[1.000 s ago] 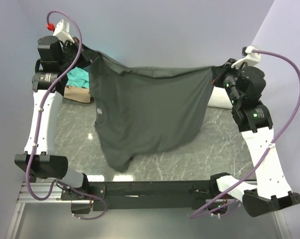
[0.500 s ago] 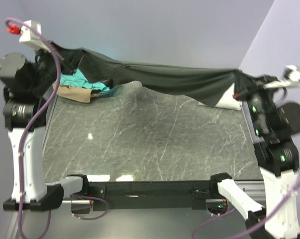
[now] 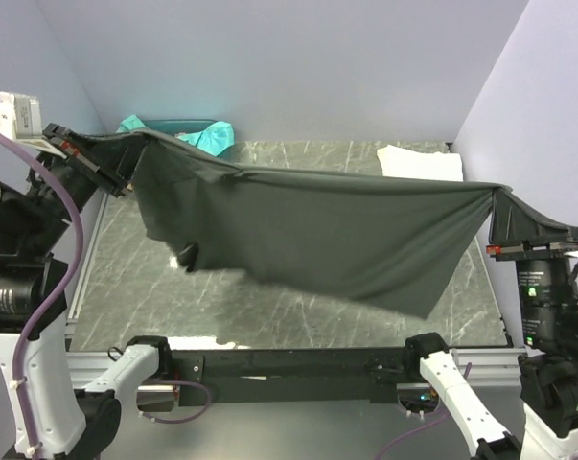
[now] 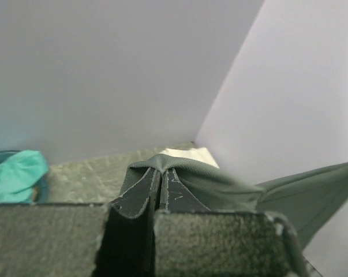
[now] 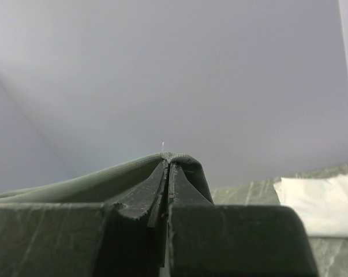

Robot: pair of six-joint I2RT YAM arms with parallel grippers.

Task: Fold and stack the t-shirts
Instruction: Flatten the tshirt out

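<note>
The dark charcoal t-shirt [image 3: 327,230] hangs spread wide above the table, stretched between both grippers, with its lower edge sagging toward the marble. My left gripper [image 3: 124,168] is shut on the shirt's left corner, and the cloth [image 4: 220,184] wraps over the closed tips [image 4: 161,172]. On the right, my right gripper [image 3: 497,206] is shut on the opposite corner; its jaws [image 5: 168,163] pinch the hem [image 5: 75,187]. A folded white t-shirt [image 3: 418,161] lies flat at the back right. A teal t-shirt [image 3: 207,137] lies bunched at the back left.
The grey marble tabletop [image 3: 298,307] shows below the hanging shirt. Pale walls close in the back and both sides. A black rail [image 3: 289,364] runs along the near edge between the arm bases. The white t-shirt [image 5: 321,205] lies near the right wall.
Both arms have swung outward and nearer, pulling the charcoal shirt from a drape at the back into a wide taut sheet over the table's middle. Both grips have held.
</note>
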